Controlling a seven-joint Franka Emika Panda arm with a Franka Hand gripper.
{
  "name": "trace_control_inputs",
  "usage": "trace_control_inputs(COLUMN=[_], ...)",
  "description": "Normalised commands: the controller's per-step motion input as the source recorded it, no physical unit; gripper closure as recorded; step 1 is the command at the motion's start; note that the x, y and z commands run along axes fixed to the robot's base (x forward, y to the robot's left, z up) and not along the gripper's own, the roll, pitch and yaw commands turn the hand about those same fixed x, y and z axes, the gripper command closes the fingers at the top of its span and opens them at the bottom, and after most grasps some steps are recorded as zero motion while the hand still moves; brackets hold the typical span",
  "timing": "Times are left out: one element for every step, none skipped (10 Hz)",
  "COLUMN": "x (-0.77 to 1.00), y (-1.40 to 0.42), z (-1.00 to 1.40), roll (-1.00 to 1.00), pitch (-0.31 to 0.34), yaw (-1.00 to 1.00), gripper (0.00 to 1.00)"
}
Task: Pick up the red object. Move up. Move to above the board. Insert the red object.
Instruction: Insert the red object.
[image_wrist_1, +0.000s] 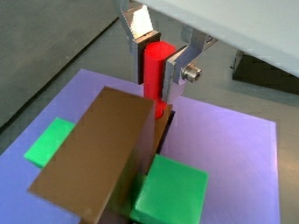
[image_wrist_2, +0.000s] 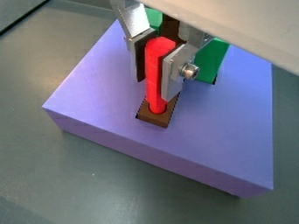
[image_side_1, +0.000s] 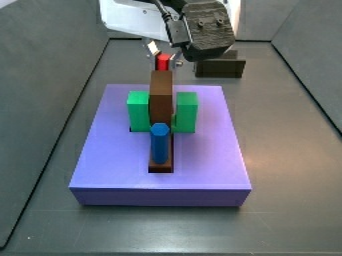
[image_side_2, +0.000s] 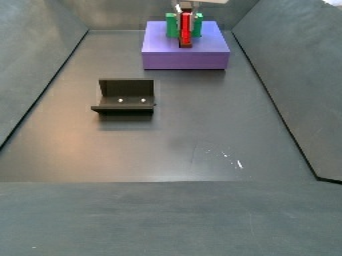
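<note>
gripper (image_wrist_2: 162, 54) grips red object (image_wrist_2: 156, 79) (seemingly seated) in board (image_wrist_1: 100, 153)

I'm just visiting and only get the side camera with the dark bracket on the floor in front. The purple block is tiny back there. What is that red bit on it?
Observer: It is a thin red object, upright and clamped between the jaws of the gripper, which is above the lavender slab.
Visitor: Is it touching anything underneath?
Observer: Its lower end meets the end of the board. I cannot tell how deep it sits.
Visitor: And the green stuff beside it?
Observer: Those are two green blocks on the slab, one on each side of the board.
</note>
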Motion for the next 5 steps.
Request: trace_control_inputs(x=[0.25, 0.16, 0.06, 0.00, -0.14], y=[-0.17, -0.08, 0.00, 0.00, 0.00], z=[-0.09, -0.20, -0.28, -0.35, -0.30], roll=[0.00, 0.00, 0.02, 0.02, 0.01], pitch=[0.034, 0.013, 0.000, 0.000, 0.000], yaw=[0.00, 0.00, 0.00, 0.00, 0.00], gripper=[1.00, 1.00, 1.00, 1.00, 1.00])
